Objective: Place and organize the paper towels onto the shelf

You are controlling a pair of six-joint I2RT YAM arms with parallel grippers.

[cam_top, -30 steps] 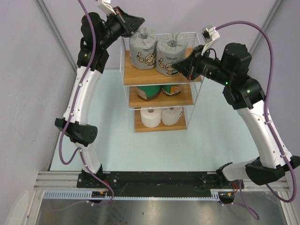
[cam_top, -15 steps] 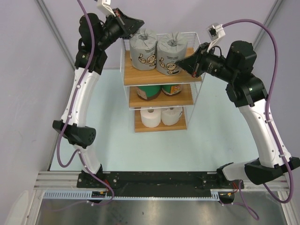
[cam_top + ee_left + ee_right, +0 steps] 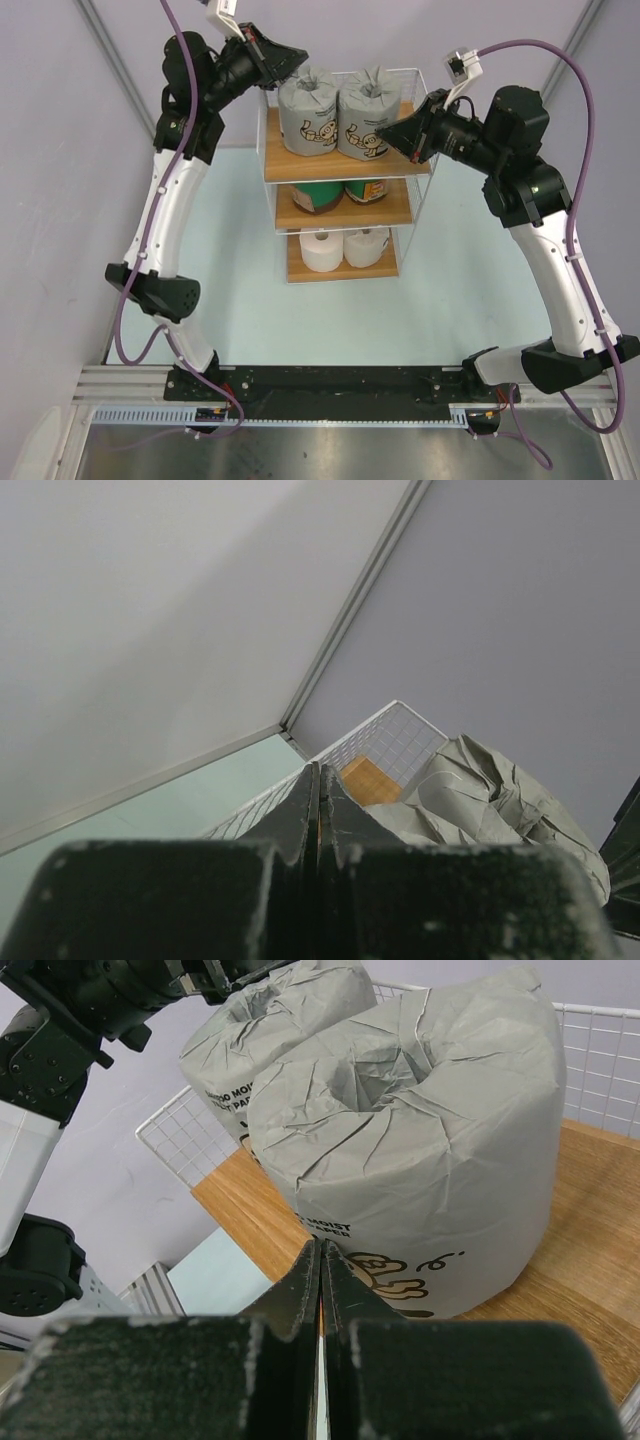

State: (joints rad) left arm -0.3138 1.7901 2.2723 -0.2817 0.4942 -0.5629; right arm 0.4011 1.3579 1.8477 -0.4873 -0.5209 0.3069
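Note:
The shelf (image 3: 386, 167) stands at the back centre. Two grey cartoon-print rolls (image 3: 308, 111) (image 3: 369, 110) stand on its top board, two dark green rolls (image 3: 318, 193) on the middle board, two white rolls (image 3: 322, 250) on the bottom board. My left gripper (image 3: 298, 56) is shut and empty, just left of and above the left grey roll (image 3: 490, 795). My right gripper (image 3: 384, 140) is shut and empty, its tip (image 3: 320, 1247) at the front of the right grey roll (image 3: 420, 1140), over the top board (image 3: 590, 1220).
The shelf's white wire frame (image 3: 425, 180) rises round the top rolls and sits close to both grippers. Pale walls and corner posts stand behind the shelf. The pale green table (image 3: 460, 290) spreads round the shelf.
The left arm has shifted slightly left, its gripper staying by the left grey roll. The right gripper has drawn back a little to the right.

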